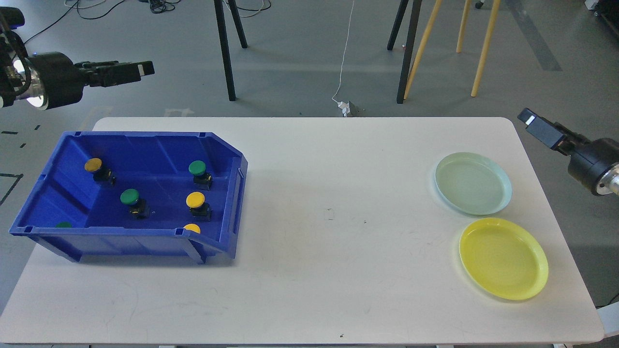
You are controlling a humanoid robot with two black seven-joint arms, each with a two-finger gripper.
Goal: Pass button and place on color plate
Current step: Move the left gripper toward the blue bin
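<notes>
L gripper (145,68), fingers together & empty, above blue bin (72,241): open, descend vertically onto green button (129,196); R gripper (527,117) state unclear.

No readable text, label, brand, number or sign shows on anything in view.

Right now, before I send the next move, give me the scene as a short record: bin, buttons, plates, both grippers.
bin: blue bin on the left of the white table
buttons in bin: two green, two yellow, all in full view; one more green and one more yellow half hidden behind the near wall
green plate: right side, far, nothing on it
yellow plate: right side, near, nothing on it
left gripper: above the bin's far edge, holding nothing, jaw state unclear
right gripper: beyond the green plate, holding nothing, jaw state unclear
</notes>
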